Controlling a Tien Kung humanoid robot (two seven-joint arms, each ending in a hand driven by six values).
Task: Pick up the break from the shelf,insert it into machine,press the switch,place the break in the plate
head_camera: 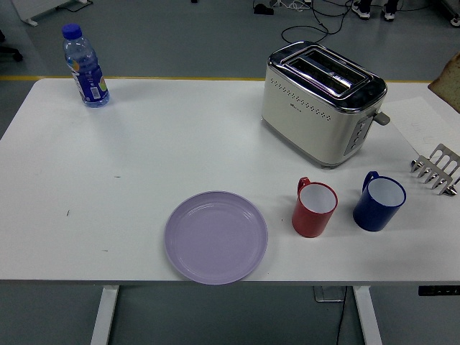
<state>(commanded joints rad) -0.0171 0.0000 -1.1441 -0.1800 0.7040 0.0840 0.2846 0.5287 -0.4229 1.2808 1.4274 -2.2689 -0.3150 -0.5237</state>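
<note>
**Bread High at the Right Edge, Toaster Down to Its Left**

A brown corner of the bread [453,80] peeks in at the right edge of the picture, level with the top of the toaster [323,102]. It is up off the metal rack [437,168], which stands bare on the table [144,158] near the right edge.

The bread has to go left to reach the toaster. The two slots on top of the toaster are long and thin, and they run slanted, from back-left to front-right. So the slice will likely need to be turned to line up with a slot before it can drop in (a flat slice will not fit crossways). The right arm should be the nearer one, since the bread is on that side.

No robot hand shows at all. So I cannot tell what holds the bread, or how the fingers sit. Most of the slice is cut off too, so its tilt is hard to tell.

The purple plate [216,236] waits empty near the front edge, well apart from the toaster. A red mug [314,208] and a blue mug [379,203] stand in front of the toaster. The toaster's lever [382,118] sticks out on its right end.
</note>
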